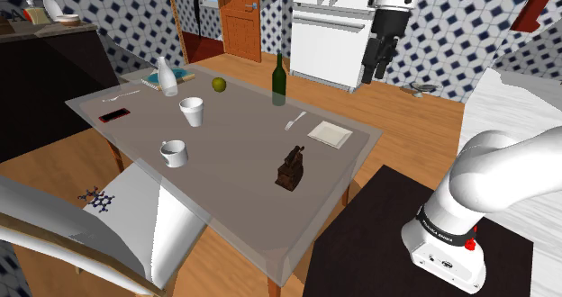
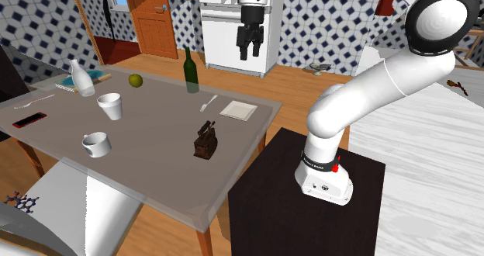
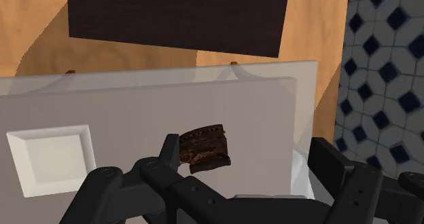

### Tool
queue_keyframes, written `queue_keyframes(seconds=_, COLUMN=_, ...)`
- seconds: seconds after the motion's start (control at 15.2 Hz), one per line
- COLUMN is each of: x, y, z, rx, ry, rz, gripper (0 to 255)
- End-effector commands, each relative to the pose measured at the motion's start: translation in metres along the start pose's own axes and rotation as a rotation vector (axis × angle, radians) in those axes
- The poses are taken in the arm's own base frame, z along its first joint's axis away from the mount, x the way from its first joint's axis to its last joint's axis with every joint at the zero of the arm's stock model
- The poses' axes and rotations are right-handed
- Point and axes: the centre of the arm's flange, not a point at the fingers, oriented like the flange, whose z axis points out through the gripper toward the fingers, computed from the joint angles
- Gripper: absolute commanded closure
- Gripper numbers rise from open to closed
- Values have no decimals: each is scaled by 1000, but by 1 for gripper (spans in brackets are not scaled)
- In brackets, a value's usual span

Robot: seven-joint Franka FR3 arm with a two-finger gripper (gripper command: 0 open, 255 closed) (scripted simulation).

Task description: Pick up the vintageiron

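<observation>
**Figure.** The gripper [image 1: 378, 70] hung high above the table [image 1: 234, 151], its fingers spread and holding nothing, well apart from the vintageiron [image 1: 290, 169]. The dark vintageiron stood upright near the table edge facing the stand [image 1: 369, 232]. A white square plate [image 1: 330, 134] lay near it along that edge, toward the far corner. Probable hazards:
- A descent off the narrow handle could let one finger strike the body and push it toward that edge.
- A grasp away from the balance point might let it tilt or slip.
- A wide approach could clip the plate.
</observation>
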Motion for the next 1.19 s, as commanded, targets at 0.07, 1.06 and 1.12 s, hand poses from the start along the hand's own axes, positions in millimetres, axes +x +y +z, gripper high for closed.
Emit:
queue_keyframes(seconds=0.07, x=6, y=-3, z=11, rx=-2, ry=7, rz=32, gripper=0)
queue_keyframes(seconds=1.06, x=107, y=-15, z=172, rx=-33, ry=107, rz=507, gripper=0)
queue_keyframes(seconds=1.12, x=114, y=-14, z=183, rx=-36, ry=114, rz=538, gripper=0)
